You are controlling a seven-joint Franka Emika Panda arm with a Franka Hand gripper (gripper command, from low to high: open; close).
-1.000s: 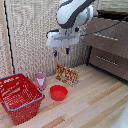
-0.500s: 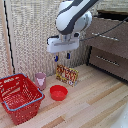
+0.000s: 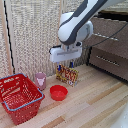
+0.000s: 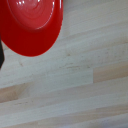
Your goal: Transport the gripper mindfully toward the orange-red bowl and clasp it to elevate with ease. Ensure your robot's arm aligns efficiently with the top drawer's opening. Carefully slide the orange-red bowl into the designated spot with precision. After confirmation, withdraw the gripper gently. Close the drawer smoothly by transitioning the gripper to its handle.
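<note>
1. The gripper (image 3: pixel 65 66) hangs above the floor, its 2 fingers apparently spread with nothing between them.
2. The orange-red bowl (image 3: pixel 58 92) (image 4: pixel 31 25) sits on the wooden floor (image 3: pixel 95 105), between a red basket (image 3: pixel 19 97) and the drawers.

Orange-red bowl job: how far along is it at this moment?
Early. Nothing looks finished: the orange-red bowl sits on the wooden table, ungrasped, between the red basket and the colourful box. In hand: the claw hangs above and behind it, holding nothing; the wrist view shows the bowl below. Left: grasp, lift, place it in the top drawer, withdraw, then push the handle.
</note>
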